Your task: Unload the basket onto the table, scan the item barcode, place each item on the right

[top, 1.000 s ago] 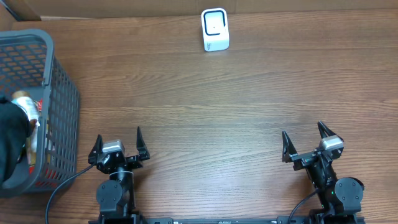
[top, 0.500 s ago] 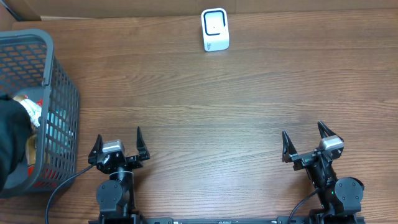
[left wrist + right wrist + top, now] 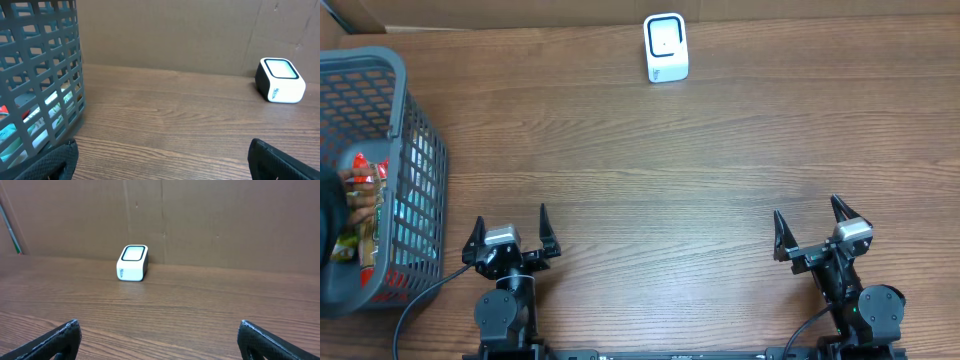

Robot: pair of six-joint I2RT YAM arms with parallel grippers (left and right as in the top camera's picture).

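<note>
The table (image 3: 700,170) is smooth brown wood grain; the basket (image 3: 420,180) at left is matt grey plastic lattice. The far scanner (image 3: 666,47) is smooth white plastic; the wall (image 3: 200,220) behind is matt cardboard.

no writing is legible. the white barcode scanner (image 3: 281,85) has a small blue mark on its side, too small to read.

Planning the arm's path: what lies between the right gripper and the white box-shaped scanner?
Only bare wooden tabletop separates the right gripper and white scanner, in right wrist view.
</note>
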